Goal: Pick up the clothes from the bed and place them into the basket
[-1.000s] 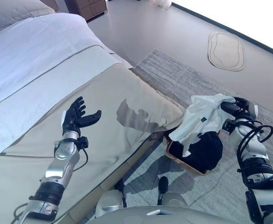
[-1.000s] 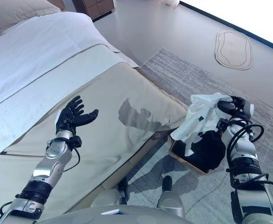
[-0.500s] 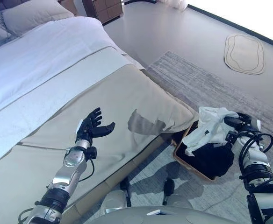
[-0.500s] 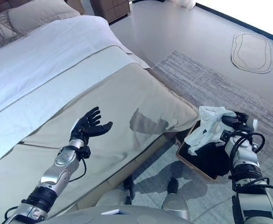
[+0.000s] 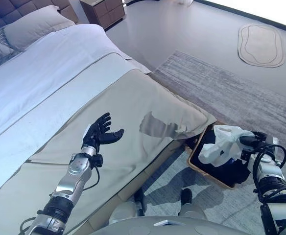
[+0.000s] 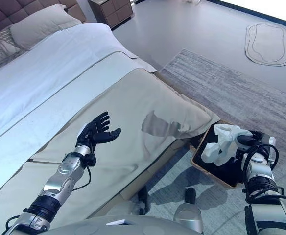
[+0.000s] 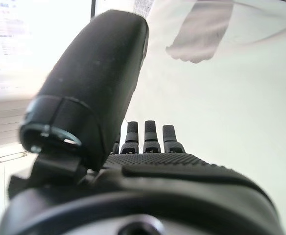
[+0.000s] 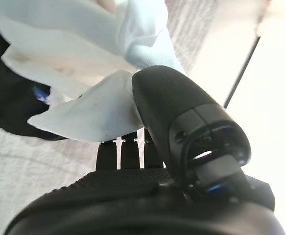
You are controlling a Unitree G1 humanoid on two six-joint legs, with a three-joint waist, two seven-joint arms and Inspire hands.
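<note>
Over the basket [image 5: 198,169], the right hand [image 5: 250,141] pinches white cloth [image 5: 220,147].

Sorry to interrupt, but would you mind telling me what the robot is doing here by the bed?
It is moving clothes from the bed into a basket on the floor beside it. The right hand holds a white garment over the basket, which already contains something dark. The left hand hovers open and empty above the beige cover. No other clothes show on the bed.
</note>
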